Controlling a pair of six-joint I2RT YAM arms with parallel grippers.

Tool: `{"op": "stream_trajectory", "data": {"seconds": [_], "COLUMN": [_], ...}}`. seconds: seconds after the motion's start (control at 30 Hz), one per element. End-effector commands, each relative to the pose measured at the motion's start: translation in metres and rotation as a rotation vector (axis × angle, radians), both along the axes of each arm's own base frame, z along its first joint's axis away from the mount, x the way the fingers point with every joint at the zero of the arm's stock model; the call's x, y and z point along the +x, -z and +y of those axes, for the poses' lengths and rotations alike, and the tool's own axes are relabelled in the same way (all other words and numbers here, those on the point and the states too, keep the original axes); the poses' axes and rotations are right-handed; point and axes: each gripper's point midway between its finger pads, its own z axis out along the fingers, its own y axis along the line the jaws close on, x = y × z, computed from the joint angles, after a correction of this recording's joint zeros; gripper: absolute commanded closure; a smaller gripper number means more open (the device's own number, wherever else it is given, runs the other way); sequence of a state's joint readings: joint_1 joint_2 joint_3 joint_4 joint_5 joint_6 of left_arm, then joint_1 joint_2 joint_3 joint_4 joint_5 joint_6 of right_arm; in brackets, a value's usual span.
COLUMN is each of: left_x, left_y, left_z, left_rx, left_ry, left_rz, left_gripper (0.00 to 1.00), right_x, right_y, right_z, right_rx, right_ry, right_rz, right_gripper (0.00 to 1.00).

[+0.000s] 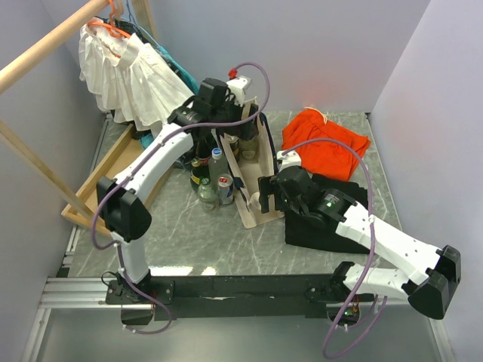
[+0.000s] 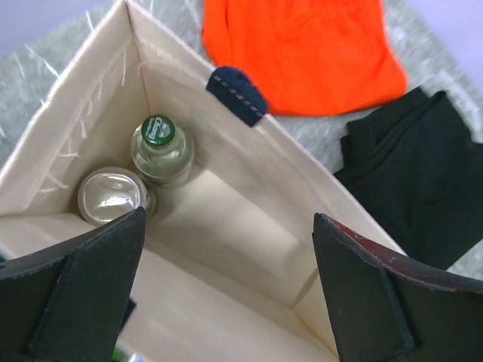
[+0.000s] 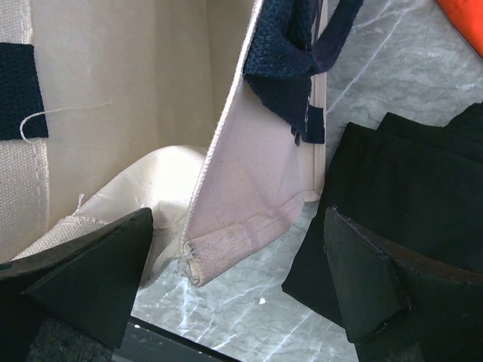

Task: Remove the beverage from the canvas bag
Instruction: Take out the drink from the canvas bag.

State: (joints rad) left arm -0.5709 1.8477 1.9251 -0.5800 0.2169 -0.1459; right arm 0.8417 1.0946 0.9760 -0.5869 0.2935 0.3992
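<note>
The beige canvas bag (image 1: 255,213) stands open mid-table with black strap handles. In the left wrist view I look down into the bag (image 2: 226,204): a glass bottle with a green cap (image 2: 160,145) and a silver-topped can (image 2: 112,196) stand in its far corner. My left gripper (image 2: 229,219) is open and empty, hovering over the bag's mouth (image 1: 240,139). My right gripper (image 3: 238,219) is open, with the bag's near corner hem (image 3: 226,234) between its fingers but not clamped; it sits at the bag's right side (image 1: 266,194).
Several bottles and a can (image 1: 211,181) stand left of the bag. An orange cloth (image 1: 324,139) lies at the back right and a black cloth (image 1: 324,230) under the right arm. A white garment (image 1: 128,75) hangs back left over a wooden frame (image 1: 94,185).
</note>
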Motion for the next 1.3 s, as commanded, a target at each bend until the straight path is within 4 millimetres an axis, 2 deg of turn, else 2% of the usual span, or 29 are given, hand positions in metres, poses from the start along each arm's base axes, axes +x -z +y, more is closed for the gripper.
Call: {"op": "stream_trajectory", "data": {"seconds": [0.0, 0.1, 0.3, 0.57, 0.8, 1.27], "left_x": [0.010, 0.020, 0.035, 0.052, 0.055, 0.067], "left_y": [0.005, 0.016, 0.024, 0.038, 0.053, 0.074], "left_z": [-0.006, -0.003, -0.002, 0.008, 0.010, 0.036], "left_rx": [0.031, 0.070, 0.101, 0.194, 0.250, 0.431], "left_ry": [0.012, -0.026, -0.064, -0.121, -0.113, -0.200], "left_rz": [-0.001, 0.006, 0.001, -0.012, 0.002, -0.019], "left_gripper": [0.04, 0.03, 0.04, 0.03, 0.02, 0.02], "right_x": [-0.013, -0.013, -0.013, -0.012, -0.012, -0.011], "right_y": [0.016, 0.018, 0.020, 0.021, 0.024, 0.026], "right_z": [-0.010, -0.012, -0.010, -0.012, -0.014, -0.014], "right_rx": [-0.069, -0.070, -0.080, -0.085, -0.099, -0.103], "right_ry": [-0.025, -0.021, -0.027, -0.022, -0.021, -0.024], "right_rz": [0.053, 0.053, 0.055, 0.052, 0.052, 0.051], "right_gripper": [0.00, 0.00, 0.00, 0.00, 0.00, 0.00]}}
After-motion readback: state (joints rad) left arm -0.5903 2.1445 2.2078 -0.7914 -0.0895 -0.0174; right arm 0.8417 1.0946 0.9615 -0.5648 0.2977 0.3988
